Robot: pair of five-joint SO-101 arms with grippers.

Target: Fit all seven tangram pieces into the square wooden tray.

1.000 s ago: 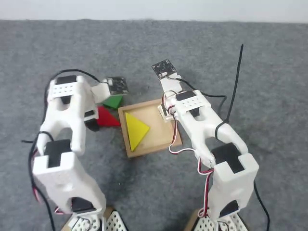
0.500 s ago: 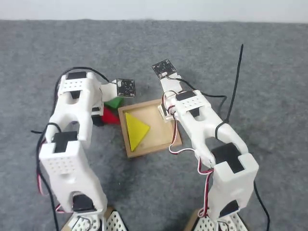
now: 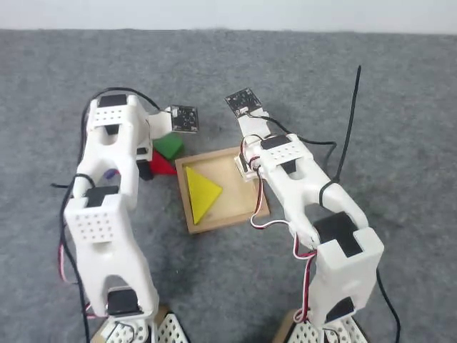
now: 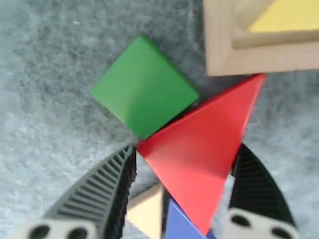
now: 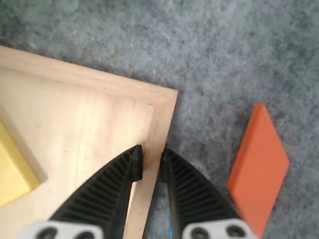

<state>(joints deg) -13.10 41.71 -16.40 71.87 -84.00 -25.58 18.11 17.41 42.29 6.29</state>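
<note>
High cam's looking down on the worktop [image 3: 371,93] from the near side, over both arms. Wrist cams are peering down close past the left claw [image 4: 184,154] and right claw [image 5: 151,159], all three catching the tray [image 3: 221,223] rim.

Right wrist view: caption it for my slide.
Jaws clamp a corner wall of the wooden tray, orange piece lying outside.

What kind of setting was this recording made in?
Probably a small lab or hobby workbench: two white arms side by side, a grey carpet-like table cover, and a wooden tray holding a yellow triangle, before a plain pale wall.
</note>
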